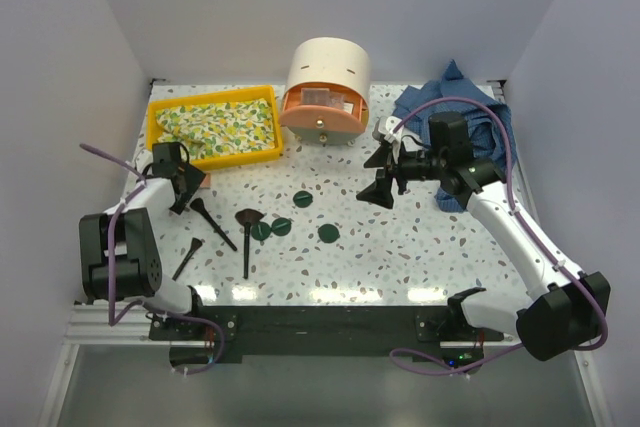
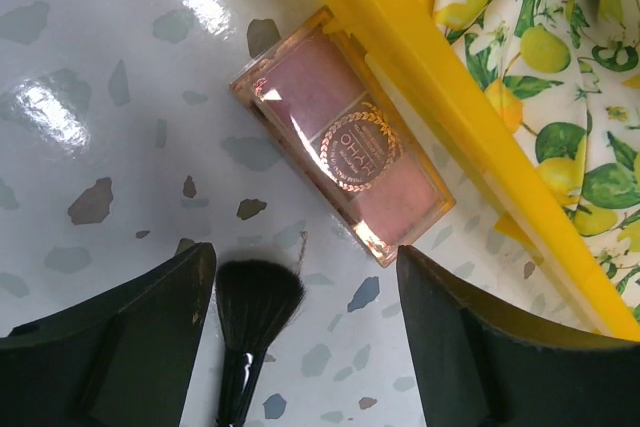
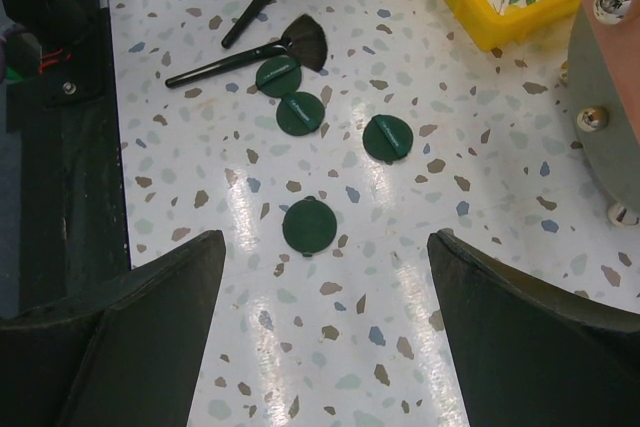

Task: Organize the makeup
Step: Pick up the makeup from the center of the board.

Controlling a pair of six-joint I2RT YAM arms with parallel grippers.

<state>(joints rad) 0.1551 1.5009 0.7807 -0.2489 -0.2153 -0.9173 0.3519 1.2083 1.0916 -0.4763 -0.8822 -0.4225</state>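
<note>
From above, the left gripper [image 1: 186, 185] is by the yellow tray [image 1: 160, 137]. The right gripper [image 1: 383, 175] is mid-table. The left wrist view shows its jaws apart and empty, with the pink palette [image 2: 340, 132] right beside the tray. Go down slowly and don't bump the tray. The right wrist view shows jaws apart and empty above the green discs [image 3: 308, 225].

Pink palette [image 2: 340, 132], dark green discs [image 3: 308, 225], yellow tray [image 2: 480, 147].

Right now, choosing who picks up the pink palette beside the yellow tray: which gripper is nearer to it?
Left. The left gripper hangs just by the pink palette, jaws open; the right gripper is far across the table, near the blue cloth.
</note>
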